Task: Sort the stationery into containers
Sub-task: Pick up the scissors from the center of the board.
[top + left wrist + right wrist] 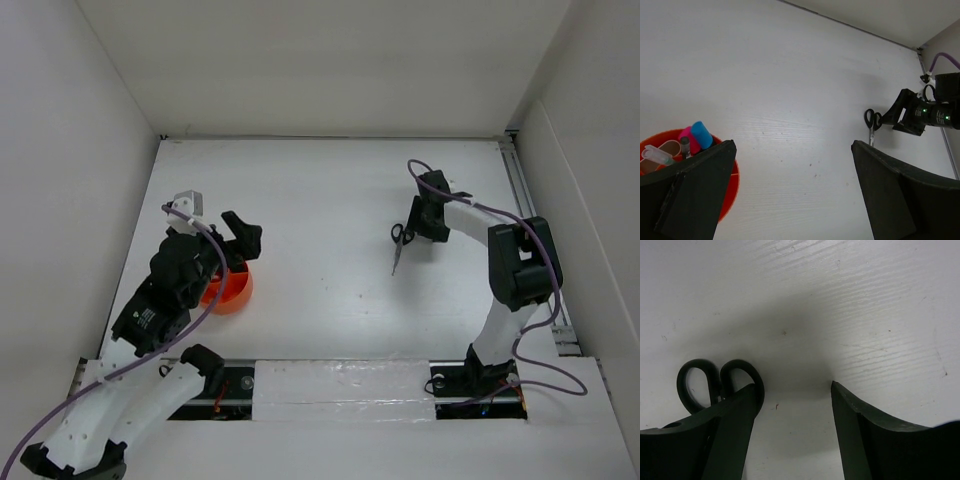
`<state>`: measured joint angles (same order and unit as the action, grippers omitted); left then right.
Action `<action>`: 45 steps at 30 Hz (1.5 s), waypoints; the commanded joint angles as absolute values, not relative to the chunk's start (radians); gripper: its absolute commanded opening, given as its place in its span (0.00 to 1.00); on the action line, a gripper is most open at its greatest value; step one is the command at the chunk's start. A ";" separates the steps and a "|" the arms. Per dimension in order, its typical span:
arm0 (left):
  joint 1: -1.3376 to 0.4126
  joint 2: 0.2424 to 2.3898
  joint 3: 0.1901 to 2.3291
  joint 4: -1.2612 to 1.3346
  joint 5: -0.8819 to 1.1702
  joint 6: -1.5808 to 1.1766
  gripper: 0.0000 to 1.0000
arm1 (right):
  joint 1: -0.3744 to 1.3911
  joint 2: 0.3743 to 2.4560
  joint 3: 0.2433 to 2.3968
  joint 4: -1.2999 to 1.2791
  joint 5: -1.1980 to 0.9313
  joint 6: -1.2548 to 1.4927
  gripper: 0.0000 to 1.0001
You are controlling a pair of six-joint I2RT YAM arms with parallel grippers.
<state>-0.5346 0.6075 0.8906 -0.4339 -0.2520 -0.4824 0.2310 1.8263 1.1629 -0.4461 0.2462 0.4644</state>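
The black-handled scissors [399,243] lie on the white table, handles far, blade pointing near. My right gripper [418,228] is open just right of their handles, low over the table; in the right wrist view its left finger [735,430] covers part of the scissors [697,382], only the rim of the right handle loop between the jaws. The orange cup [230,290] sits at the left under my left gripper [240,245], which is open and empty. In the left wrist view the cup [730,185] holds the pink-capped highlighter [688,137], the blue-capped marker [701,134] and other pens; the scissors [871,125] show far right.
White walls enclose the table on the left, back and right. A metal rail [535,230] runs along the right edge. A white strip with both arm bases [340,385] lies at the near edge.
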 commanded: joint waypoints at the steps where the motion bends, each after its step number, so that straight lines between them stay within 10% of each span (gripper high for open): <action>1: -0.531 0.569 0.907 -0.410 -0.272 -0.466 1.00 | 0.238 1.824 1.219 -0.460 0.245 0.436 0.66; 13: -0.531 0.557 0.907 -0.419 -0.290 -0.476 1.00 | 0.238 1.922 1.336 -0.604 0.181 0.368 0.01; 24: -0.531 0.698 0.907 -0.382 -0.085 -0.494 1.00 | 0.285 1.697 1.180 -0.430 0.080 0.379 0.00; 33: -0.558 0.842 0.882 -0.147 0.333 -0.552 1.00 | 0.653 1.444 1.163 -0.393 0.132 0.442 0.00; 45: -0.558 0.851 0.828 -0.081 0.410 -0.572 0.93 | 0.928 1.273 1.210 -0.307 0.241 0.537 0.00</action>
<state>-0.5564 0.8661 0.8402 -0.1509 0.3569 -0.5625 0.9085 1.3014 1.1576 -0.3904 0.1955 0.4942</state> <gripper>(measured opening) 0.934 0.026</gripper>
